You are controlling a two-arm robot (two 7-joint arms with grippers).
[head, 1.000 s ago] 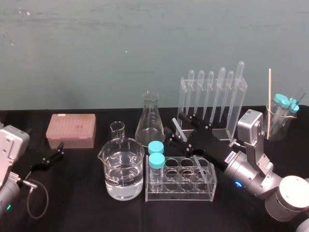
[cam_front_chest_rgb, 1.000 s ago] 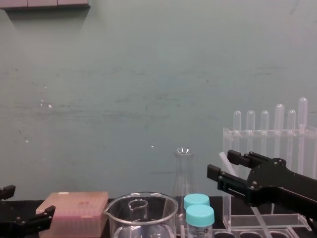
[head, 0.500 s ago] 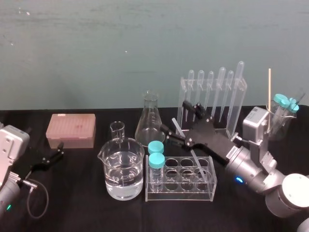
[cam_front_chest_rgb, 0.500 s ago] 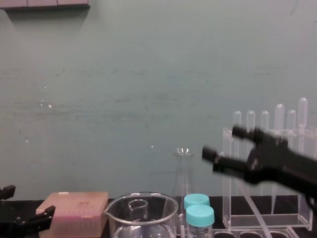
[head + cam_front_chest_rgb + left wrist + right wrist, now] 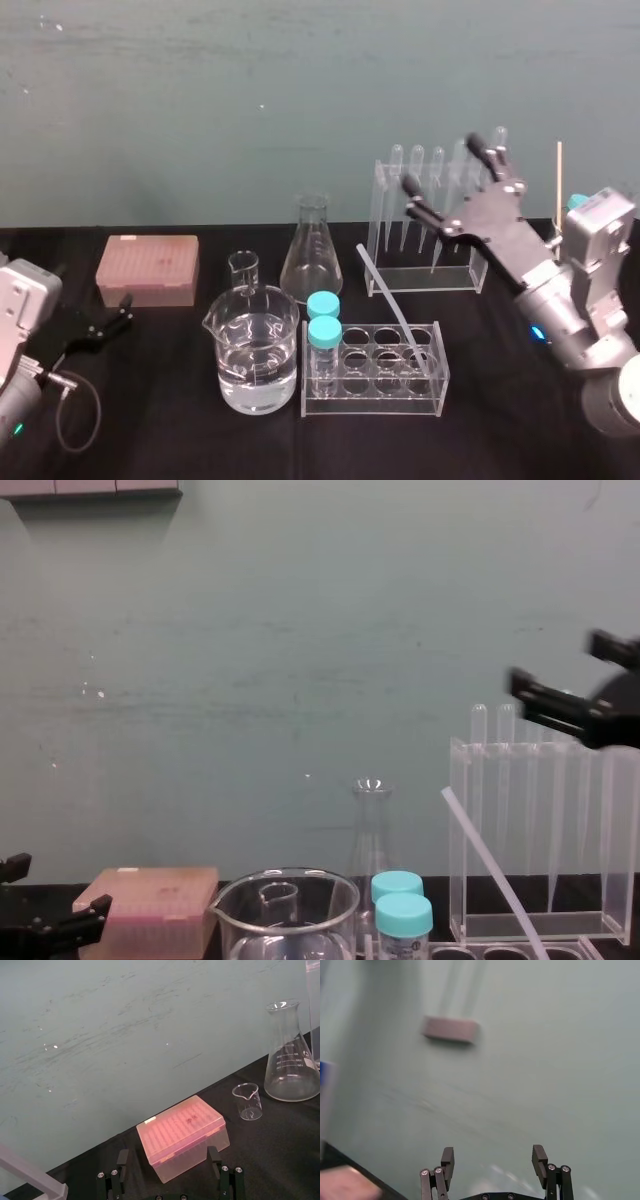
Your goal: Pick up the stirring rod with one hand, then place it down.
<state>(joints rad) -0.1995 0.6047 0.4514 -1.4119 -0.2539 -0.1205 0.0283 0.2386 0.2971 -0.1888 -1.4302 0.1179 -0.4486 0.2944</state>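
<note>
On the black table (image 5: pixel 180 440), the left gripper (image 5: pixel 126 310) lies parked far left of the tube rack (image 5: pixel 372 398), spread and empty; the stirring rod (image 5: pixel 388 302) leans, apparently footed in a rack well; up-right, the right gripper (image 5: pixel 440 165) hangs wide, holding nothing.

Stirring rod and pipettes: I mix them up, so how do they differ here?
The stirring rod leans, lower end in the tube rack; the pipettes stand upright in the pipette stand. The stirring rod is even in width; the pipettes have bulb tops. Both are clear and slender.
</note>
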